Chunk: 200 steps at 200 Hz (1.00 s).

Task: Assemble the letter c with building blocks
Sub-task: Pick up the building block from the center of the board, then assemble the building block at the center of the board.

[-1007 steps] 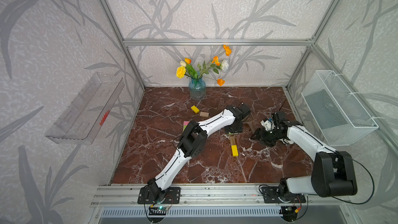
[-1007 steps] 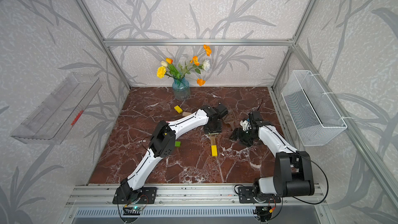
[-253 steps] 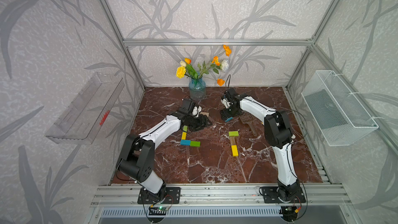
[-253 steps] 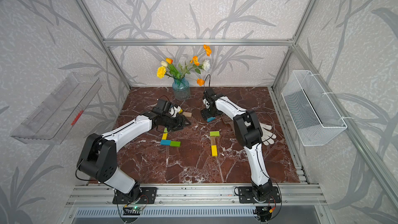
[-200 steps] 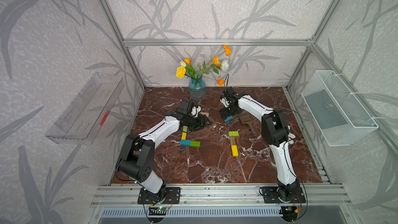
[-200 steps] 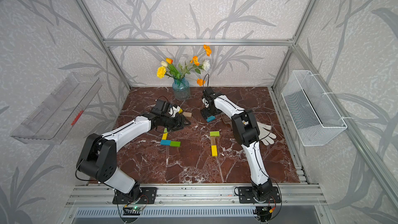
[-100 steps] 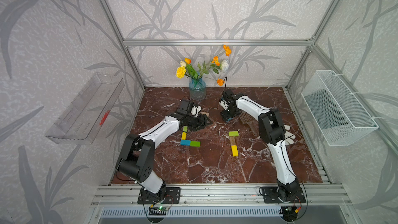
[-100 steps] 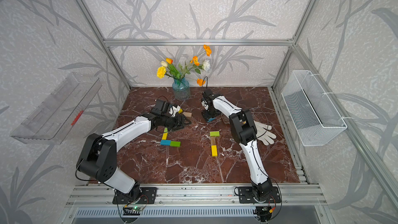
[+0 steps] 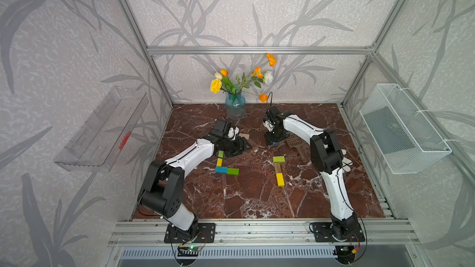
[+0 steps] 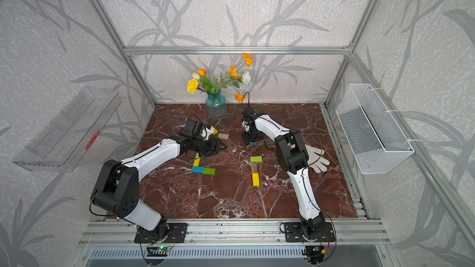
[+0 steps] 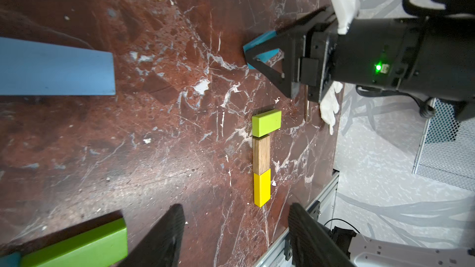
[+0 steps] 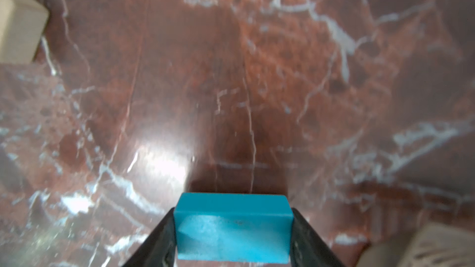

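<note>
My right gripper is shut on a teal block, its fingers pressed against both ends. In both top views it stands over the block on the marble near the back. My left gripper is open with bare marble between its fingers; it hovers beside a short column of lime green and yellow blocks, with a blue and a green block side by side below them. A second column of green, brown wood and yellow lies mid-table.
A tan block and a yellow block lie behind the left wrist. A vase of flowers stands at the back. A brown scoop and a white glove lie under the right arm. A wire basket hangs on the right wall.
The right jaws have closed onto the teal block and the right elbow has swung far inward. The left arm has risen.
</note>
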Motion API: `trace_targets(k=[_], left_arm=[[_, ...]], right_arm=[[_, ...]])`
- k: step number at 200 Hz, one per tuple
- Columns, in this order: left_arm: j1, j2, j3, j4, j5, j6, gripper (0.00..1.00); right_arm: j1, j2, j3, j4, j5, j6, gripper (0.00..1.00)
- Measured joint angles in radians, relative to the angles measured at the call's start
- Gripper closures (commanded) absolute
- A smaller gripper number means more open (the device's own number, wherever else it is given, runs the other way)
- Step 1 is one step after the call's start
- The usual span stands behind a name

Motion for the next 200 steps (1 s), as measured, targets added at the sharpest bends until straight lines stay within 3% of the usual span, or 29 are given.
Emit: trace_targets(k=[74, 200], left_arm=[[-0.022, -0.069, -0.021, -0.082, -0.054, -0.003, 0.36], [-0.219, -0.069, -0.065, -0.085, -0.145, -0.069, 0.46]], right_arm=[[0.038, -0.331, -0.292, 0.040, -0.005, 0.159, 0.40], [0.182, -0.838, -0.840, 0.023, 0.034, 0.505, 0.40]])
